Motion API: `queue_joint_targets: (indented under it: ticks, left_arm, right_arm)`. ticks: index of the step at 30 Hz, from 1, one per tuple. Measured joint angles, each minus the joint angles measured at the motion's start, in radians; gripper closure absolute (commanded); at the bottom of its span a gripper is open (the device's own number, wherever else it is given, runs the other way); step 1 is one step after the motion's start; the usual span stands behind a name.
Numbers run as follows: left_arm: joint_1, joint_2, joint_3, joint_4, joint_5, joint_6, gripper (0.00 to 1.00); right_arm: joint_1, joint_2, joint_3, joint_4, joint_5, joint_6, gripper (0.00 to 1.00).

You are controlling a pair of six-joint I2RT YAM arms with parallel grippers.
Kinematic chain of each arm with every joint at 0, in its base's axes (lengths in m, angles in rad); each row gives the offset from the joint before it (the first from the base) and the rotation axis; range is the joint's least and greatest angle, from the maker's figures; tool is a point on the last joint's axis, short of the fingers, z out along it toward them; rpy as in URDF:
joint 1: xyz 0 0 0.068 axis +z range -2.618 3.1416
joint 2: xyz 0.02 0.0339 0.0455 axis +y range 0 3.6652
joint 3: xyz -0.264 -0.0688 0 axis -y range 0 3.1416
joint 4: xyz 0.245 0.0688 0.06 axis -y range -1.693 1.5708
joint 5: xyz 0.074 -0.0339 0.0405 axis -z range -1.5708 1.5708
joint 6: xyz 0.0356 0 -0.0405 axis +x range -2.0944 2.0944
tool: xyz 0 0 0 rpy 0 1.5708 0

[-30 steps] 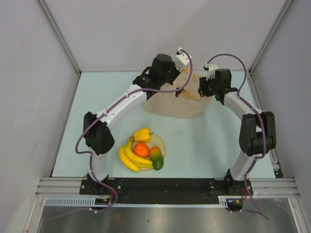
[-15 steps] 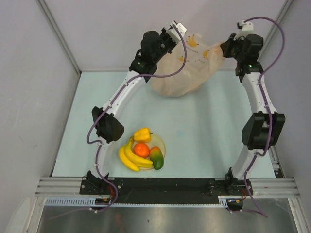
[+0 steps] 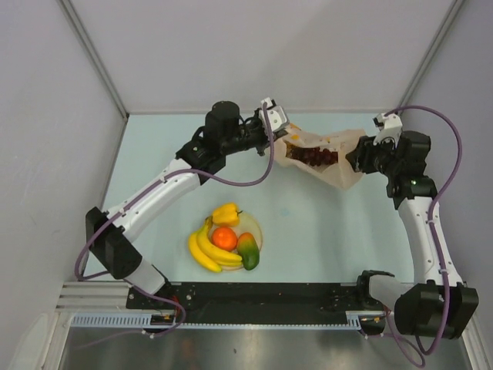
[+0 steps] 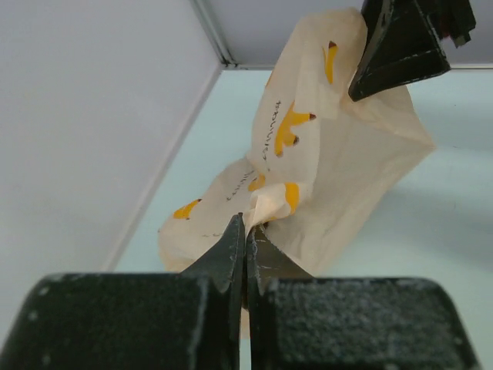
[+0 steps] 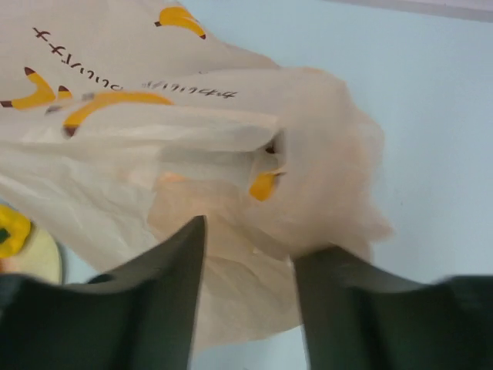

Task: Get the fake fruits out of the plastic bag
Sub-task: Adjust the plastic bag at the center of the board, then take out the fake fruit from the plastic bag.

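Table (image 3: 323,223) pale blue, grey walls (image 3: 231,54); left fingers (image 4: 227,254) pinch plastic bag (image 4: 339,169) (right fingers (image 5: 173,277): grip unclear)

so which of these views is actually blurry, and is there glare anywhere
Right wrist view: the right fingers are soft and smeared, and the plastic bag blurs toward its bunched end. Left wrist view: crisp, with the left fingers and the bag's print both sharp. Top view: even, soft light and faint shadows, with only a pale sheen on the metal strip at the near edge.
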Motion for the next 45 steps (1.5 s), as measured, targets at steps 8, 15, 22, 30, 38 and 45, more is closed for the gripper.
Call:
queue_joint_targets:
  ticks: [8, 15, 22, 30, 38, 45]
  left_arm:
    - [-0.005, 0.103, 0.039, -0.093, 0.032, -0.064, 1.0]
    - [-0.006, 0.109, 0.04, -0.117, -0.022, -0.148, 1.0]
    - [-0.006, 0.094, 0.039, -0.117, -0.138, -0.2, 0.99]
    - [-0.006, 0.032, 0.027, -0.117, -0.167, -0.217, 1.0]
    - [-0.006, -0.008, -0.032, -0.116, -0.16, -0.179, 1.0]
    - [-0.006, -0.019, -0.146, -0.1, -0.164, -0.136, 1.0]
  right_arm:
    - [0.104, -0.063, 0.071, 0.063, -0.066, -0.012, 0.36]
    - [0.298, 0.045, 0.112, 0.136, -0.112, -0.059, 0.58]
    - [0.371, 0.166, 0.109, 0.131, -0.137, -0.135, 0.69]
    - [0.359, 0.386, 0.109, 0.123, -0.049, -0.195, 0.71]
    - [0.279, 0.555, 0.109, 0.247, 0.121, -0.153, 0.32]
    - [0.348, 0.623, 0.109, 0.438, 0.234, -0.101, 0.16]
